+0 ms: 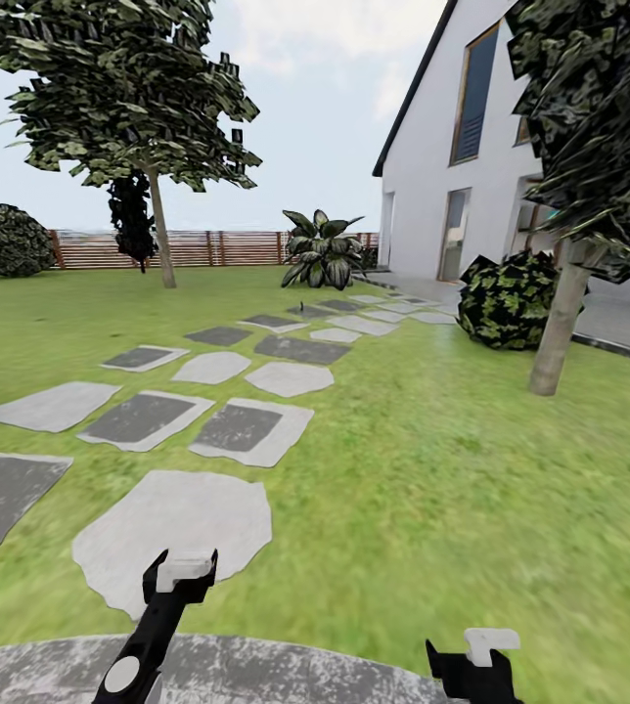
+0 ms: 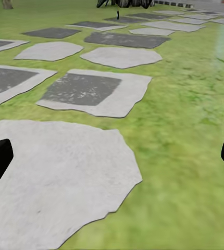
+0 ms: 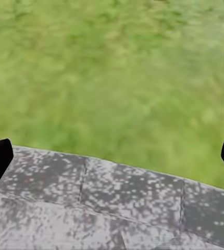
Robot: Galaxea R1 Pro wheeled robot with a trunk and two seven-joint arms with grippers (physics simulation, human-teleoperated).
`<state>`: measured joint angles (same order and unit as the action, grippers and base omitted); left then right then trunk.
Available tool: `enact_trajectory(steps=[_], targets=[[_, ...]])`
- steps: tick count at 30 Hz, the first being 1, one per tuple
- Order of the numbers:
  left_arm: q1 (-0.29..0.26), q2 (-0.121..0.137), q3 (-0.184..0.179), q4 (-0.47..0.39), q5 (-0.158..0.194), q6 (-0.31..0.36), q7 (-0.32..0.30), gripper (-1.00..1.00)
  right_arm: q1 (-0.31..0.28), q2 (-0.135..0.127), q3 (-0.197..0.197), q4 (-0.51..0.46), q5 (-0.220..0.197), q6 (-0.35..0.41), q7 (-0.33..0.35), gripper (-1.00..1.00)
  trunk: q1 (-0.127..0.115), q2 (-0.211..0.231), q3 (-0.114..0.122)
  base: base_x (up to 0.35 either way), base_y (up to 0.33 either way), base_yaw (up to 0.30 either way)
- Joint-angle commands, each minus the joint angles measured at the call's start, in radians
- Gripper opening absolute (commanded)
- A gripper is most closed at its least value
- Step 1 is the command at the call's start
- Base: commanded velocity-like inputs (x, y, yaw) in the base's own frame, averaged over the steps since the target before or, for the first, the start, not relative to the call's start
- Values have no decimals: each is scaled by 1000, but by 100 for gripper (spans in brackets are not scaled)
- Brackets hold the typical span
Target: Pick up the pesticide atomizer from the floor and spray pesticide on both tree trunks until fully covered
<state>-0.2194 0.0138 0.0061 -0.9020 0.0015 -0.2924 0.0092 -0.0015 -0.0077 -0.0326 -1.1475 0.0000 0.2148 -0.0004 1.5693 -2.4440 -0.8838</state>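
Note:
Across the lawn of the garden (image 1: pixel 432 469) stand two trees. The left tree (image 1: pixel 124 88) rises by the fence on a thin grey trunk (image 1: pixel 162 235). The right tree (image 1: pixel 599 117) has a thicker, leaning trunk (image 1: pixel 558 328) near the house. A tiny dark upright object (image 1: pixel 304 285) stands on the path by a leafy plant; I cannot tell whether it is the atomizer. My left gripper (image 1: pixel 182 577) is open and empty over a pale paving stone (image 2: pixel 54 177). My right gripper (image 1: pixel 473 657) is open and empty above a grey stone edge (image 3: pixel 107 208).
A path of grey and dark stepping stones (image 1: pixel 247 425) runs from me toward the house (image 1: pixel 452 147). A wooden slat fence (image 1: pixel 207 248) closes the far side. A round bush (image 1: pixel 508 298) sits beside the right trunk, another bush (image 1: pixel 2 240) at far left.

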Motion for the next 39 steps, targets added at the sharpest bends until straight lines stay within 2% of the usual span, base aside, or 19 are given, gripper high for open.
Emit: enact_trajectory(steps=[1,39], targets=[[0,0,0,0,0,0,0,100,0,0,0,0,0,0,1,100,0,0,0,335,0,0],[0,0,0,1,0,-1,0,100,0,0,-1,-1,0,0,-1,100,0,0,0,335,0,0]])
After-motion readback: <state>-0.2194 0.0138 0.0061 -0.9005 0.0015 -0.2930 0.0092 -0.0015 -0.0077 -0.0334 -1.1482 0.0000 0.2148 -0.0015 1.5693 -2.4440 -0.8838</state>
